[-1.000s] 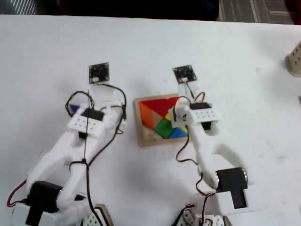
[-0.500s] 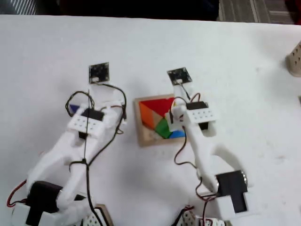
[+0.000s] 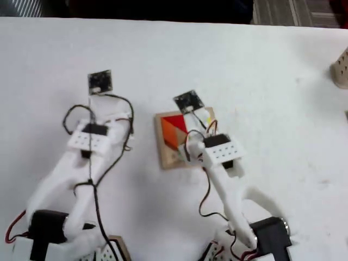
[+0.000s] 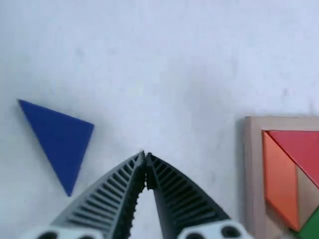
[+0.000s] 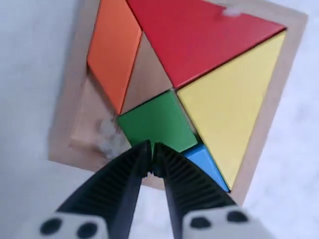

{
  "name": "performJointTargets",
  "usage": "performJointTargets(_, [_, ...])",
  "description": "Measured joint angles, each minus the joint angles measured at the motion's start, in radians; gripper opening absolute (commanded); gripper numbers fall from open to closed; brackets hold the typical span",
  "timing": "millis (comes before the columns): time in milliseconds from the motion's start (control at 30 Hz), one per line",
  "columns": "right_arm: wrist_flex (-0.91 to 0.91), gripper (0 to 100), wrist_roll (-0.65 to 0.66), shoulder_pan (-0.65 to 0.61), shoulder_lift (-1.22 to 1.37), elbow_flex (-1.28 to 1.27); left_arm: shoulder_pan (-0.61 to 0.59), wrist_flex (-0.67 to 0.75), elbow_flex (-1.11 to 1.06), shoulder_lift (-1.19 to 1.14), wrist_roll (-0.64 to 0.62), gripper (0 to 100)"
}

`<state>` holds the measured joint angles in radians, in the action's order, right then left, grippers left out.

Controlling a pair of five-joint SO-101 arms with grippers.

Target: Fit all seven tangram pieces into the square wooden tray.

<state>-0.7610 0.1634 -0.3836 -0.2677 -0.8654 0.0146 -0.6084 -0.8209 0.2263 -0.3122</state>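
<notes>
The square wooden tray [image 5: 67, 124] holds a red triangle [image 5: 199, 35], a yellow triangle [image 5: 234, 99], an orange parallelogram [image 5: 113, 50], a green square [image 5: 157, 122] and a light blue triangle [image 5: 207, 162]. Bare wood shows beside the orange piece. My right gripper [image 5: 151, 149] is shut and empty, hovering over the green square's near edge. A dark blue triangle [image 4: 57, 137] lies on the white table, apart from the tray [image 4: 251, 169]. Beside that triangle, my left gripper [image 4: 145, 159] is shut on nothing. In the high view the right arm [image 3: 217, 155] covers much of the tray [image 3: 163, 149].
The left arm [image 3: 89, 138] stretches over the table left of the tray. A beige perforated object [image 3: 341, 68] stands at the right edge. A wooden corner [image 3: 120, 247] shows at the near edge between the arm bases.
Both arms have swung left. The right gripper moved over the tray and now covers more pieces. The left arm shifted left, hiding the dark blue triangle in the high view.
</notes>
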Motion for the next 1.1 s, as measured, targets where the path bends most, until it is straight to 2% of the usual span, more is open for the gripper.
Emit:
performJointTargets(133, [0.002,1.8,0.025,0.051,0.0,0.0,-0.109,-0.002,0.035,0.0,0.187,3])
performJointTargets(300, [0.035,1.8,0.052,0.094,0.0,-0.021,-0.161,-0.157,0.117,0.0,0.342,22])
performJointTargets(367, [0.041,1.8,0.054,0.094,0.0,-0.021,-0.198,-0.229,0.143,0.0,0.342,28])
performJointTargets(433, [0.041,1.8,0.054,0.091,0.0,-0.021,-0.229,-0.241,0.146,0.0,0.321,30])
performJointTargets(533, [0.041,1.8,0.054,0.091,0.0,-0.021,-0.249,-0.16,0.1,-0.003,0.255,28])
performJointTargets(633, [0.041,1.8,0.054,0.092,0.0,-0.021,-0.25,-0.08,0.068,-0.041,0.241,27])
performJointTargets(933, [0.041,1.8,0.057,0.092,0.0,-0.021,-0.253,-0.146,0.209,-0.265,0.167,28])
performJointTargets(1100, [0.041,1.8,0.057,0.092,0.0,-0.021,-0.253,-0.152,0.23,-0.287,0.141,28])
